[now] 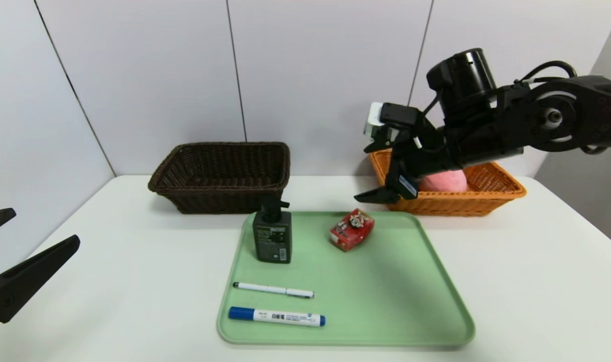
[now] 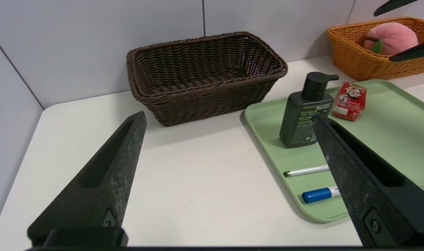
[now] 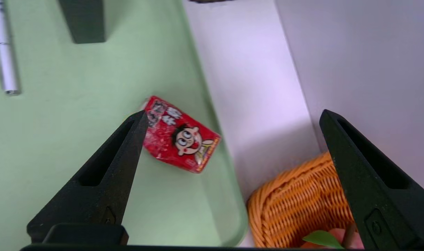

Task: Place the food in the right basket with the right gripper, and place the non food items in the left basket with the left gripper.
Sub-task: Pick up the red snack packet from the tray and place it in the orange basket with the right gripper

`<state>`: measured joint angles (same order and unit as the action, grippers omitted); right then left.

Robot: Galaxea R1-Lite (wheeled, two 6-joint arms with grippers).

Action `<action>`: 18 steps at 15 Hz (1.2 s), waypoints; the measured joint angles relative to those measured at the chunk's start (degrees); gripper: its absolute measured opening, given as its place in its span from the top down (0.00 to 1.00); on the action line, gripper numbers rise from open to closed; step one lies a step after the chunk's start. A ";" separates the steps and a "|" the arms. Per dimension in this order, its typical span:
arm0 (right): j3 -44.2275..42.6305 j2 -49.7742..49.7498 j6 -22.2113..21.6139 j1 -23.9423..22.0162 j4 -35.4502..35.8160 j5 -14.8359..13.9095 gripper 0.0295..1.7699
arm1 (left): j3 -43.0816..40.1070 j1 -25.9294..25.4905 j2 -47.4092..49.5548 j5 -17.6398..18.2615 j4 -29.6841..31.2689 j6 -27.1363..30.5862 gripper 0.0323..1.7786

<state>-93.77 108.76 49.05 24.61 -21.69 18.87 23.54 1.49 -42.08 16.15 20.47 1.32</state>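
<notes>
Right claw (image 1: pixel 369 171), spread and empty, hangs by the orange basket (image 1: pixel 458 205); a low swing could knock its near rim! Left claw (image 1: pixel 44 241), also spread, waits near left.

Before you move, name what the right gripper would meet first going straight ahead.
Probably the red snack packet or green tray, below the open right gripper; depth is unclear.

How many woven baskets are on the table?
2: the dark brown basket, behind the green tray's left end, and the orange basket, behind its right end, with the plush peach inside.
</notes>
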 joint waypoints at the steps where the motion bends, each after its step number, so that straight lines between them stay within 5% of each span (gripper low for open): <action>1: -2.89 0.77 0.98 0.35 -3.80 -0.02 0.04 | 0.00 0.00 0.02 0.55 -0.02 0.00 0.05; 5: -16.37 5.55 9.09 0.90 -22.69 -0.68 0.04 | -0.06 0.00 0.09 2.52 -0.05 0.00 0.05; 7: -17.94 8.00 13.68 0.90 -26.51 -1.40 0.06 | -0.23 0.00 0.13 3.30 0.01 0.06 0.05; 10: -18.41 11.39 15.97 1.82 -26.43 -2.89 0.36 | -0.34 0.00 0.22 4.35 0.04 0.06 0.05; 14: -18.49 15.10 17.46 2.61 -23.08 -3.25 0.62 | -0.41 0.00 0.33 5.89 0.06 0.09 0.05; 15: -18.49 15.99 18.08 2.69 -21.88 -3.89 0.98 | -0.41 0.00 0.46 6.01 0.06 0.09 0.05; 18: -18.44 18.03 18.81 3.24 -19.57 -8.31 0.99 | -0.69 0.00 0.82 6.78 0.06 0.09 0.05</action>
<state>-112.21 126.79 67.87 27.86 -41.25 10.56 22.85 1.49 -41.27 22.93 20.53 1.40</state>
